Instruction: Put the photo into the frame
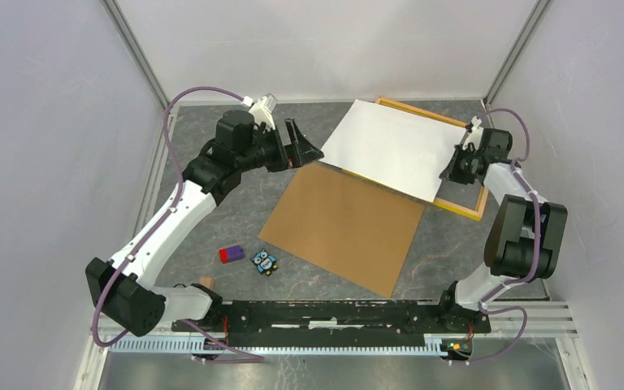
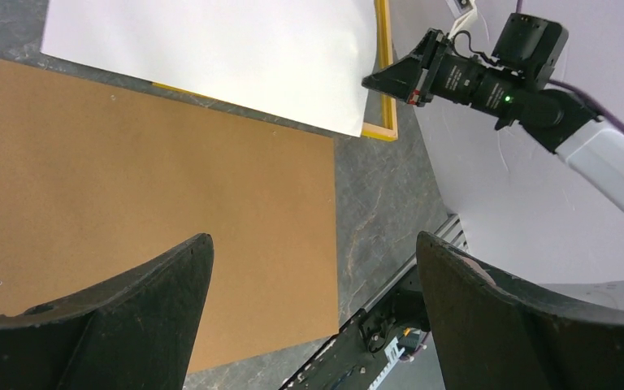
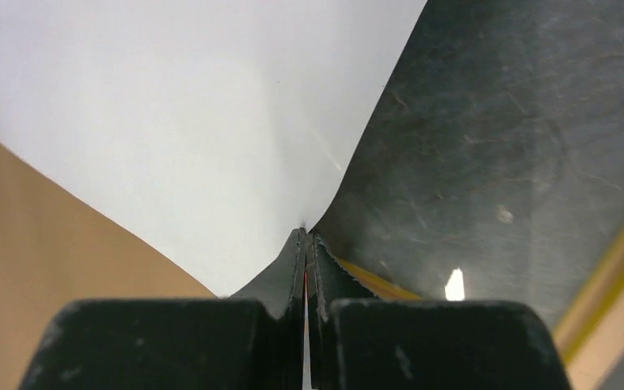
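The photo [image 1: 394, 146] lies with its plain white back up, so none of the printed side shows. It is a big, thin, clean sheet set at a slant on the far right part of the dark desk [image 1: 211, 211]. It covers most of the frame [image 1: 465, 209]. Only the frame's thin yellow-orange border peeks out, along the far edge and at the near right corner. The sheet is not squared to the frame. Its near edge reaches the far edge of the brown hardboard panel [image 1: 345, 227], which lies flat in the middle of the desk. In the left wrist view a sliver of yellow shows just under that edge.

The right pincer [image 1: 452, 172] is pressed together on the photo's right-hand edge near its near corner. In the right wrist view the two black fingers [image 3: 288, 268] meet with the paper nipped between them. The sheet curves up into the grip, and bare desk and a frame bar show beside it.

The left pincer [image 1: 301, 146] stands wide apart with nothing between its fingers. It hangs above the far left corner of the panel, just beside the photo's left corner. It does not touch the sheet.

Near the left arm, well apart from all this, lie a small purple and red block [image 1: 231, 254] and a little owl figure [image 1: 265, 262].
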### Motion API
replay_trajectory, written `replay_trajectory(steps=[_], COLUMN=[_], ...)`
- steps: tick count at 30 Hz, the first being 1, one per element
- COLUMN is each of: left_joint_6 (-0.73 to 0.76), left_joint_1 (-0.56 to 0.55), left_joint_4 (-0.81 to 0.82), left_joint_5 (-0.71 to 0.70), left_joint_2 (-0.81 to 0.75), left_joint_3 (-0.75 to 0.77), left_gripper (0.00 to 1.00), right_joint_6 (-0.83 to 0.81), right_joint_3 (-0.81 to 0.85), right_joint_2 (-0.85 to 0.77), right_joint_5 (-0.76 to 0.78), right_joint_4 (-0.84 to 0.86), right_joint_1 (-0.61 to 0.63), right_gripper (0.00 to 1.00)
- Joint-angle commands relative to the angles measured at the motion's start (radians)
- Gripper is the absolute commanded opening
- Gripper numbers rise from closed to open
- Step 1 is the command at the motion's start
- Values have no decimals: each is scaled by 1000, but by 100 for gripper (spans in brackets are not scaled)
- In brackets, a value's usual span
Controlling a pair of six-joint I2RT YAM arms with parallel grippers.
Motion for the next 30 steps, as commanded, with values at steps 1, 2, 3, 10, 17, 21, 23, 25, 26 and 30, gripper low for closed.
replay_trajectory(steps=[1, 2, 3, 10, 17, 21, 23, 25, 26, 30], left_joint_6=[27, 26, 25, 31, 35, 33, 29, 28, 26, 21], left_joint_1=[-6, -10, -11, -22, -23, -22, -22, -22, -22, -23], left_joint_4=[51, 52, 52, 57, 56, 56, 58, 57, 58, 60], left_joint_5=[11, 10, 12, 4, -2, 4, 11, 15, 18, 32], left_joint_2=[15, 17, 19, 52, 74, 80, 83, 86, 88, 95], left_joint_3=[-14, -17, -16, -23, -25, -25, -23, -23, -22, -21], left_gripper=[100, 100, 100, 100, 100, 100, 100, 100, 100, 100], right_joint_6=[-215, -224, -237, -243, -133, -64, -55, -70, -84, -99], right_joint_3=[121, 148, 175, 247, 155, 99, 98, 125, 144, 169], right_joint_2=[45, 62, 79, 124, 134, 128, 130, 133, 132, 104], right_joint_5=[130, 135, 122, 180, -122, -202, -202, -159, -112, 10], right_joint_4=[-279, -293, -300, -288, -129, -43, -44, -87, -121, -165], right_joint_1=[-29, -39, -50, -123, -214, -249, -263, -267, -267, -267], right_gripper=[0, 0, 0, 0, 0, 0, 0, 0, 0, 0])
